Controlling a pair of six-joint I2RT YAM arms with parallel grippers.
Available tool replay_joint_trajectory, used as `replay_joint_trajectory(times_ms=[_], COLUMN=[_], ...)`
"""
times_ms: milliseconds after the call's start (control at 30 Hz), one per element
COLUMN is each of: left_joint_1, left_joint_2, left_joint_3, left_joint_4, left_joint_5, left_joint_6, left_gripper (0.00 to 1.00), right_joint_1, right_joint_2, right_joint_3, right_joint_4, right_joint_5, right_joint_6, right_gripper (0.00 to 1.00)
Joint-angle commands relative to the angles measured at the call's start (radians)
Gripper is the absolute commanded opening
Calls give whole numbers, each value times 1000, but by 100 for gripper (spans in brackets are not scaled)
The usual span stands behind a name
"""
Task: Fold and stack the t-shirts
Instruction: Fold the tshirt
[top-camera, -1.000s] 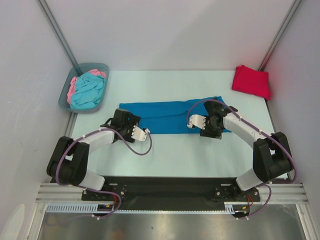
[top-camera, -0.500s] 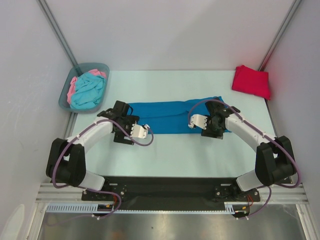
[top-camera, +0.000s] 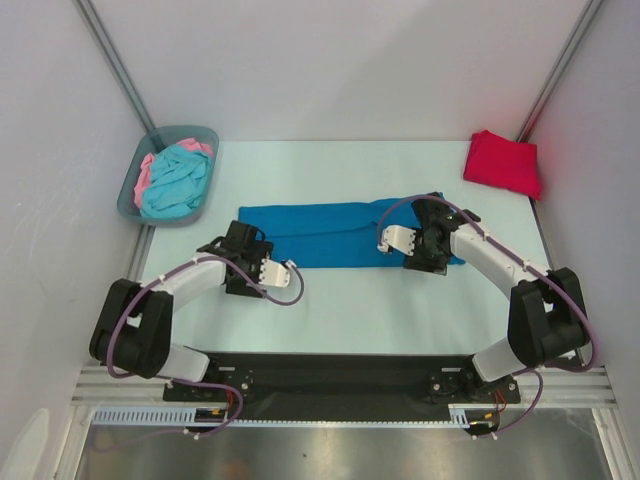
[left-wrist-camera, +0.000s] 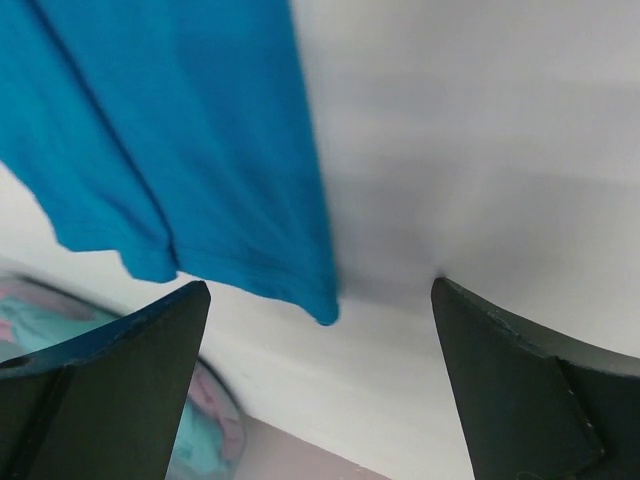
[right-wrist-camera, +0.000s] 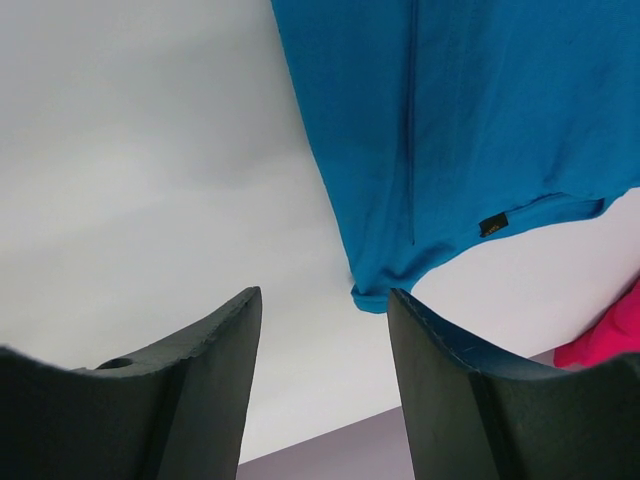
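the left gripper (top-camera: 245, 268) hangs low over the table (top-camera: 350, 305) at the lower left corner of the blue t-shirt (top-camera: 330, 235). in the left wrist view its fingers (left-wrist-camera: 120, 390) stand wide apart with nothing between them; that corner (left-wrist-camera: 322, 312) lies just beyond the tips, untouched. the right gripper (top-camera: 425, 258) sits over the shirt's lower right end. its fingers (right-wrist-camera: 200, 390) are parted less widely and also hold nothing, with the shirt's other corner (right-wrist-camera: 368, 298) just past the gap and a small dark tag (right-wrist-camera: 491, 225) near the hem.

the blue shirt is folded into a long, flat band across the middle of the top view. its long axis runs left to right, with the right end rising slightly toward the top of the frame. bare table shows below its lower edge down to the arm bases, and again above it up to the back wall.

farther off, a folded red t-shirt (top-camera: 503, 160) lies at the upper right corner of the table, well apart from the blue one. at the upper left, the grey-blue bin (top-camera: 190, 131) holds a crumpled turquoise t-shirt (top-camera: 178, 182) and a pink t-shirt (top-camera: 146, 172) at its left side.
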Motion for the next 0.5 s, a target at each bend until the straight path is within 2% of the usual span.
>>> replay_joint_trajectory(times_ms=[0,67,467], left_joint_1=[2,4,10], left_joint_2=[42,61,122], left_joint_3=[-35,-37,17], left_joint_4=[130,153,153], left_joint_5=[3,-35,-12], left_joint_6=[-28,-20,-22], left_gripper=[100,100,97], right_joint_1=[-8,-14,-42], right_joint_2=[4,7,10], right_joint_3=[38,40,-11], right_joint_4=[9,16,9], right_joint_5=[14,15,1], right_joint_6=[-18,-24,-39], right_gripper=[59,58,56])
